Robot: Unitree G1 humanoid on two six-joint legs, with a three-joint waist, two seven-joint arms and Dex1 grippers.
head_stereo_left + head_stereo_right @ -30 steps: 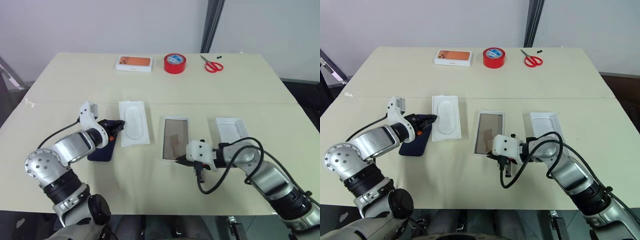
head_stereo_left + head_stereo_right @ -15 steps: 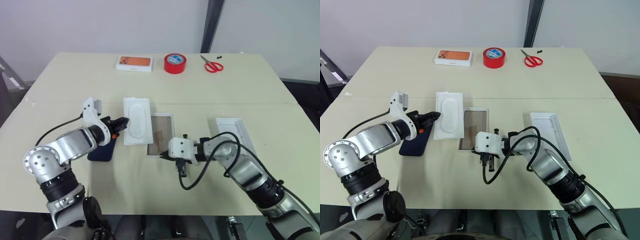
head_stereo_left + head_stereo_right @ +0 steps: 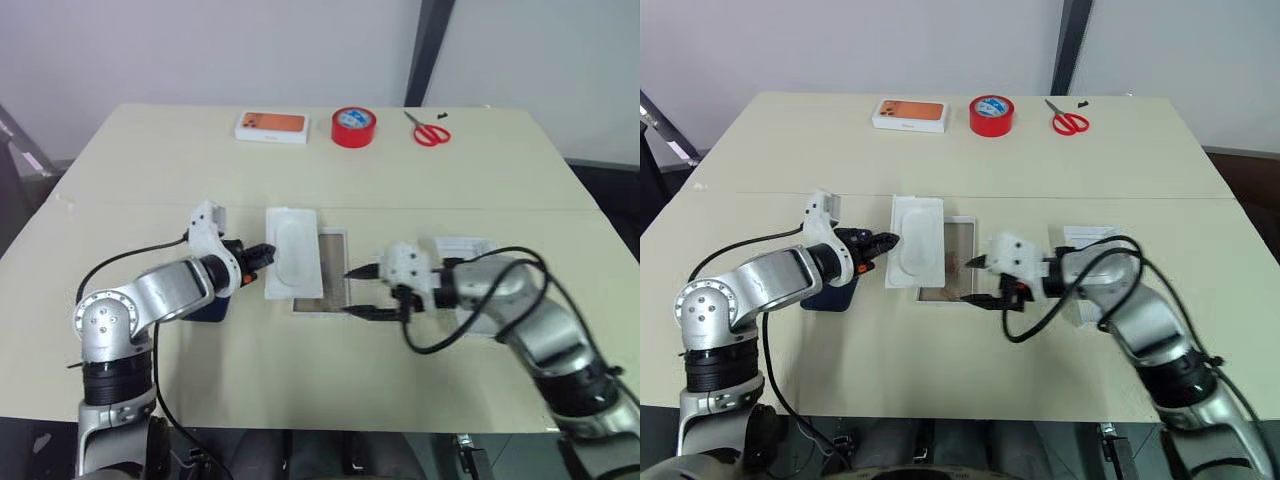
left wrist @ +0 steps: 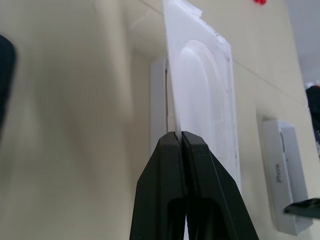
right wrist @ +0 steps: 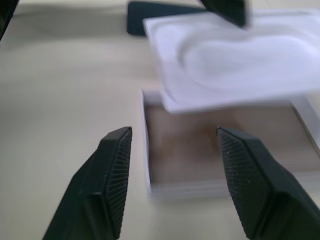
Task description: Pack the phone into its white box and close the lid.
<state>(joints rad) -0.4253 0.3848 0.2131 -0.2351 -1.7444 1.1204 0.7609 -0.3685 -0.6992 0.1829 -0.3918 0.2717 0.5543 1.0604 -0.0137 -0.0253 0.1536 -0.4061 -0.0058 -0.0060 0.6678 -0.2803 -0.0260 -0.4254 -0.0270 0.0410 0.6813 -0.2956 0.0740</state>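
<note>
Left gripper (image 3: 884,243) clenched on white insert (image 3: 914,240), partly over white box (image 3: 956,272); right gripper (image 3: 982,281) released beside box, clearing way for insert.

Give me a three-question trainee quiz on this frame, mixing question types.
1. True or false: the left end effector is shut on the white insert.
2. Which best describes the right end effector? A) shut on the phone B) open beside the white box C) shut on the lid
3. Fill in: the insert partly overlaps the white ____.

Key: 1 true. 2 B. 3 box. The phone lies on the table behind the left arm; the lid sits by the right arm.
</note>
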